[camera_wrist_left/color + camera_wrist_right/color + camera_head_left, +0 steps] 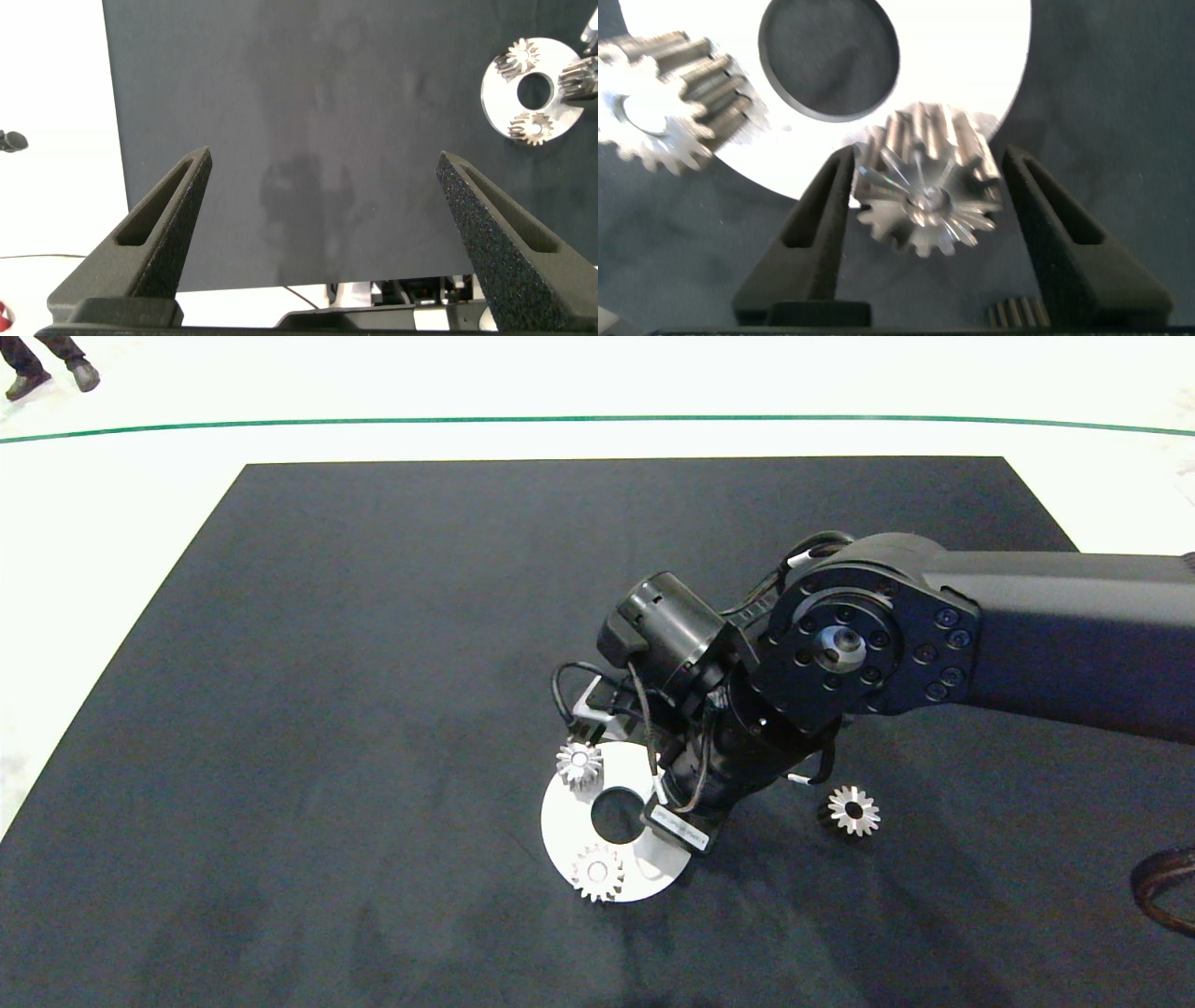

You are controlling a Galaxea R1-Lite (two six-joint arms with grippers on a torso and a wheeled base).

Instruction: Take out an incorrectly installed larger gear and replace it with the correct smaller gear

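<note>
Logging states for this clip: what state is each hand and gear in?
left hand: open, empty, above the mat.
right hand: closed around the larger gear.
larger gear: gripped, at the plate edge.
smaller gear: loose on the mat, lying flat.
two pinned gears: seated on the plate.

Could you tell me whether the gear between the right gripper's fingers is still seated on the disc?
Cannot tell. The larger gear sits between the right gripper fingers at the white disc edge; its seating is hidden.

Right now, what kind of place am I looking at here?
Probably a robot test or demo area, not a factory line. A black mat covers a table holding only a small gear exercise: a white disc carrying gears, one loose gear beside it. Beyond it, pale floor with a green line.
</note>
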